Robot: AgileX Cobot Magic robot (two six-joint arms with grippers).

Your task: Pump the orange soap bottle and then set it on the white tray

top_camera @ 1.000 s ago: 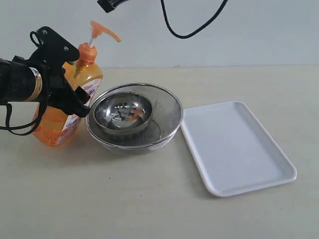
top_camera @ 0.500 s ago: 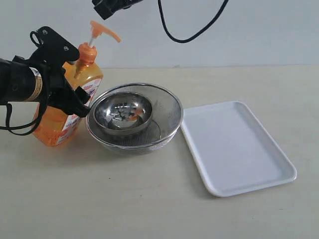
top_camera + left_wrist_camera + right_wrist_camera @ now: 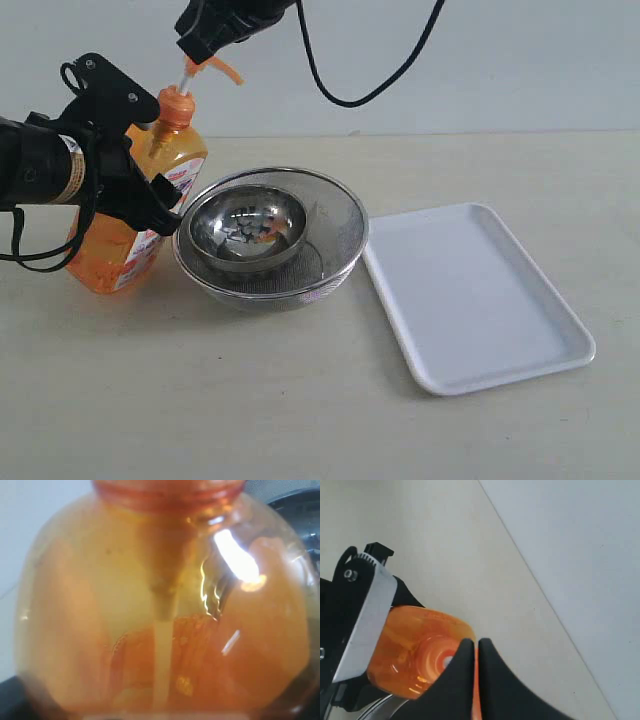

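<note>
The orange soap bottle (image 3: 105, 262) stands tilted on the table at the left, next to the steel bowls. My left gripper (image 3: 160, 160) is shut on its body; in the left wrist view the bottle (image 3: 165, 615) fills the frame. My right gripper (image 3: 203, 42) hangs from above with its black fingers shut, right on the orange pump head (image 3: 230, 73), whose spout sticks out beside them. In the right wrist view the gripper (image 3: 476, 647) sits over the bottle (image 3: 415, 650), with a thin orange strip showing between the fingers. The white tray (image 3: 470, 295) lies flat at the right.
A small steel bowl (image 3: 245, 225) sits inside a wider mesh strainer bowl (image 3: 338, 215) between the bottle and the tray. A black cable (image 3: 340, 90) loops down from the right arm. Bare table lies in front.
My right gripper has come down from the top edge onto the pump head. The bottle and my left gripper have not moved.
</note>
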